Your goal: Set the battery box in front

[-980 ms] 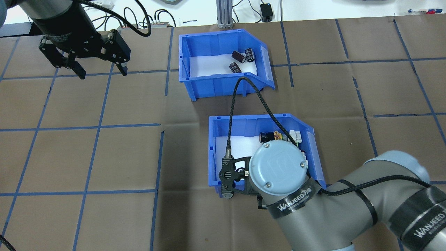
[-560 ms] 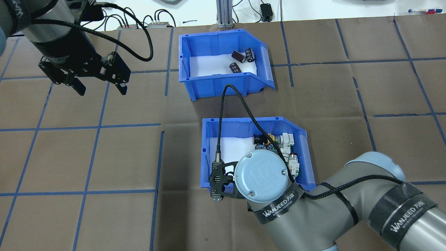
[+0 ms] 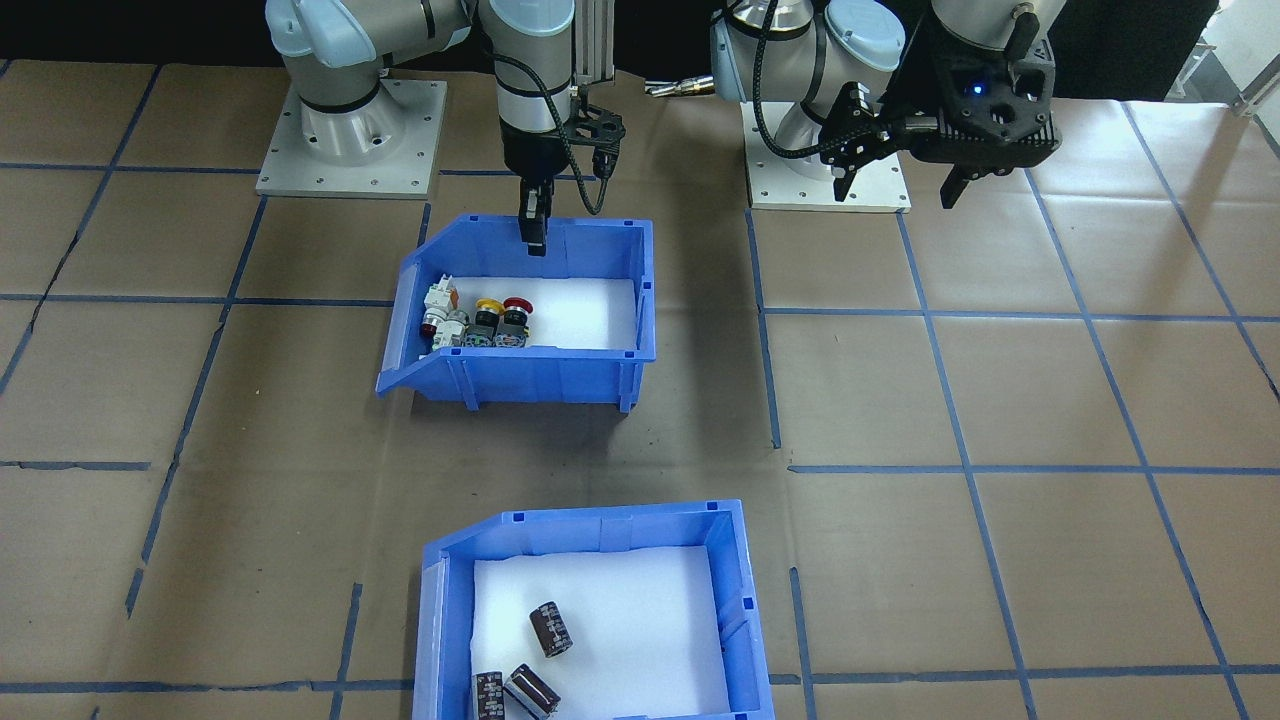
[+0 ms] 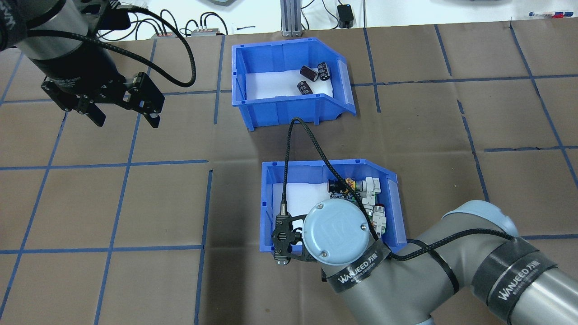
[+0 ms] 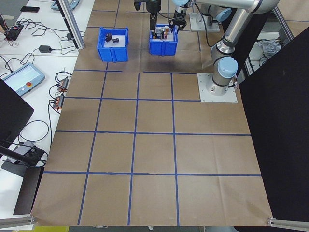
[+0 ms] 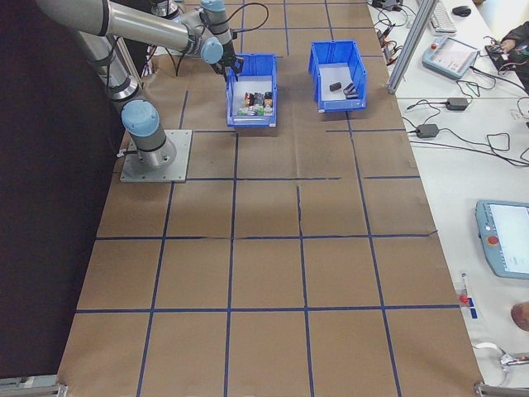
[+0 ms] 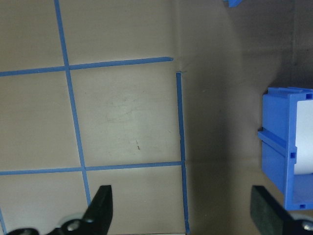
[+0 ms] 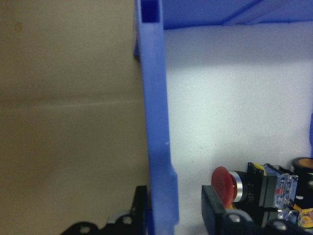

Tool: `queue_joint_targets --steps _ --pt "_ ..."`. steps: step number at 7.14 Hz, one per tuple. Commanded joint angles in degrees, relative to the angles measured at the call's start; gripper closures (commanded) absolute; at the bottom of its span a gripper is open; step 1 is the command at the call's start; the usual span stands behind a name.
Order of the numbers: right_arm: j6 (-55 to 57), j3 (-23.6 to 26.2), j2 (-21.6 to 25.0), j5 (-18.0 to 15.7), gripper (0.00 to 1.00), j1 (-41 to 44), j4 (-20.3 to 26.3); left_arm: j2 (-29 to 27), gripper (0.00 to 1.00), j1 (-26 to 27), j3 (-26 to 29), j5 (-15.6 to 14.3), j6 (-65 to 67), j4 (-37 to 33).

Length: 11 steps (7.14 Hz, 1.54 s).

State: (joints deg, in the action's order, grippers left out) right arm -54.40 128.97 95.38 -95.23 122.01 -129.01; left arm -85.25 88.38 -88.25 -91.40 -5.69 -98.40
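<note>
Brown paper covers the counter (image 4: 113, 203), ruled into large squares by blue tape lines. Two blue open-top bins sit near the middle, one behind the other, well apart with a strip of bare paper between them.

In the overhead view, the battery box (image 4: 289, 108) is the farther bin, close to the counter's back edge. It has a white liner and a sloped cut-away side facing the view's right. Three small dark cells (image 4: 314, 77) lie loose near that cut-away side. Nothing touches this bin.

The nearer bin, the button bin (image 4: 275, 198), holds colourful push-buttons and white switches (image 3: 478, 322) clustered toward its own cut-away side. The right gripper (image 3: 534, 232) points straight down at this bin's wall on the robot's side. In the right wrist view, its two fingers straddle that blue wall, one finger outside over the paper and one inside over the white liner, just beside a red push-button (image 8: 223, 182). The fingers are spread wide on either side of the wall, not clamping it. The right arm's bulky wrist hangs over the bin and hides part of it from overhead.

The left gripper (image 4: 124, 115) hangs above bare paper well to the robot's left of both bins, fingers spread wide and holding nothing. In the left wrist view, a blue bin's corner shows at the right edge.

Wide stretches of bare paper lie on both sides of the bins and toward the robot.
</note>
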Motion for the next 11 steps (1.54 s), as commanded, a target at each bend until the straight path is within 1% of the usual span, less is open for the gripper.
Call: queue_joint_targets --steps 1,2,3,4,5,6,7,8,9,10,11 --pt "0.1 -0.5 0.9 -0.2 0.00 -0.1 0.2 0.4 0.00 0.0 -1.0 0.0 0.0 0.1" --pt "0.1 -1.3 2.2 0.0 0.00 -0.2 0.3 0.4 0.00 0.0 -1.0 0.0 0.0 0.4" --pt "0.3 -4.4 3.7 0.5 0.00 -1.0 3.6 0.5 0.00 0.0 -1.0 0.0 0.0 0.4" --pt "1.7 -9.7 3.6 0.6 0.00 -2.3 11.5 0.5 0.00 0.0 -1.0 -0.2 0.0 0.5" --pt "3.9 -14.8 3.3 0.7 0.00 -5.9 16.4 0.6 0.00 0.0 -1.0 -0.2 0.0 0.5" --pt "4.1 -18.7 3.6 3.1 0.00 -12.8 20.9 0.7 0.00 0.0 -1.0 -0.7 0.0 0.6" --pt "4.2 -23.1 3.7 6.0 0.00 -20.9 27.3 0.7 0.00 0.0 -1.0 -1.3 0.0 0.6" --pt "8.0 -27.1 3.4 7.4 0.00 -26.9 30.7 0.7 0.00 0.0 -1.0 -1.7 0.0 0.5" --pt "15.7 -29.8 2.8 8.8 0.00 -31.0 31.3 0.7 0.00 0.0 -1.0 -2.9 0.0 0.6" --pt "24.5 -32.1 0.1 8.9 0.00 -33.0 30.1 0.7 0.00 0.0 -1.0 -2.9 0.0 0.6" --pt "34.0 -35.7 -2.2 7.4 0.00 -33.1 30.0 0.6 0.00 0.0 -1.0 -2.8 0.0 0.7"
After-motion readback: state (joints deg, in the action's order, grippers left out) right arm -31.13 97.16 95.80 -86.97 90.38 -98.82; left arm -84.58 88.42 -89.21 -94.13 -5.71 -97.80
